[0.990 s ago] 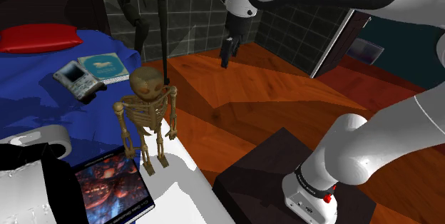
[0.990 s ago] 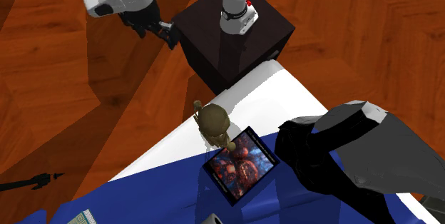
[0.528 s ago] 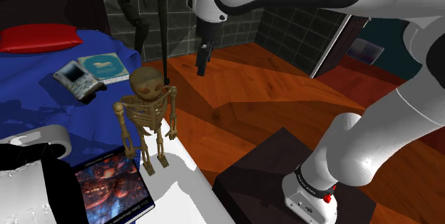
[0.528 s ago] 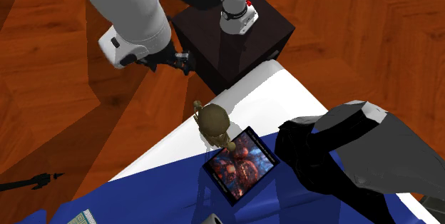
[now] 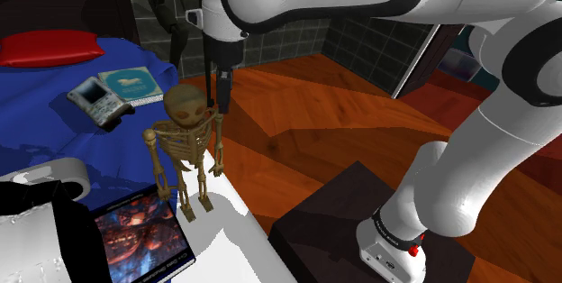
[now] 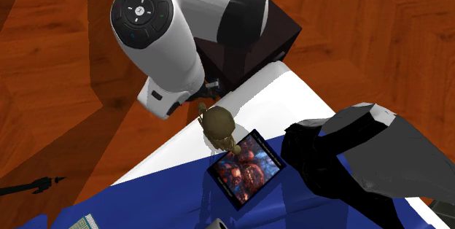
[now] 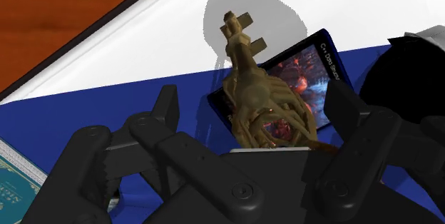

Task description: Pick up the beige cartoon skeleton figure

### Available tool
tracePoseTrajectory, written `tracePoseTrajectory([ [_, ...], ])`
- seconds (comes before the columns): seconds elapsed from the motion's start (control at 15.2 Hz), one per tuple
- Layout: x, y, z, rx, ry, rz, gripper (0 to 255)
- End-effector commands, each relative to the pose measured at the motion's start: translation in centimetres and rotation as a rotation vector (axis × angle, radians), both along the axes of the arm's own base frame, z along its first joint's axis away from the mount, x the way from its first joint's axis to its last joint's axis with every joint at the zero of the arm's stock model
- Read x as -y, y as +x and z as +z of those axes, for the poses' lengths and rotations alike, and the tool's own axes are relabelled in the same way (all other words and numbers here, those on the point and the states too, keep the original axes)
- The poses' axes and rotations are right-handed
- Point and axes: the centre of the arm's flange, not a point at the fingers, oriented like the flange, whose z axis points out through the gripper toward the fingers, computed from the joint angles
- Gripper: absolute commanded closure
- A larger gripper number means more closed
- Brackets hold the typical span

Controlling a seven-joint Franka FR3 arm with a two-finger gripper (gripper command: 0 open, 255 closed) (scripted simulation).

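The gripper (image 5: 222,92) hangs with its two black fingers apart and nothing between them is clasped. The beige skeleton figure (image 5: 185,146) stands upright just below it and a little to the side, on the white strip of the cover (image 5: 248,241), close to the edge. Along the gripper (image 7: 249,94) I look down onto the figure's (image 7: 260,112) ribs, which show between the fingers, though the gripper is still off to the side.

I judge that the figure is light and stiff, with a large head on a narrow body and very thin arms and legs. On such small feet it will probably tip over at a light push from one side. The arms look easy to break or slip out of, so I would not take it there. The better place seems to be the rib cage or the shoulders, with one finger on each side and both meeting it together.

The white arm (image 5: 468,20) carries the words FRANKA EMIKA. On the figure's far side from the gripper lies a picture case (image 7: 307,80). Its edge has small white letters that I cannot read.
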Motion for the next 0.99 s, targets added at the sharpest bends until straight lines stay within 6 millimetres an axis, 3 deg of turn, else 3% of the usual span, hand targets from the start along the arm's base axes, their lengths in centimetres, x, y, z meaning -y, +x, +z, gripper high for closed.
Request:
tracePoseTrajectory([
  [0.0,-0.8,-0.1,-0.6,-0.002,0.002,0.023,0],
  [0.4,-0.8,-0.1,-4.1,-0.002,0.002,0.024,0],
  [0.53,-0.8,-0.1,-4.1,-0.002,0.002,0.024,0],
  [0.59,-0.8,0.0,-4.1,-0.002,0.002,0.024,255],
  [0.92,-0.8,0.0,-4.1,-0.002,0.002,0.024,255],
])
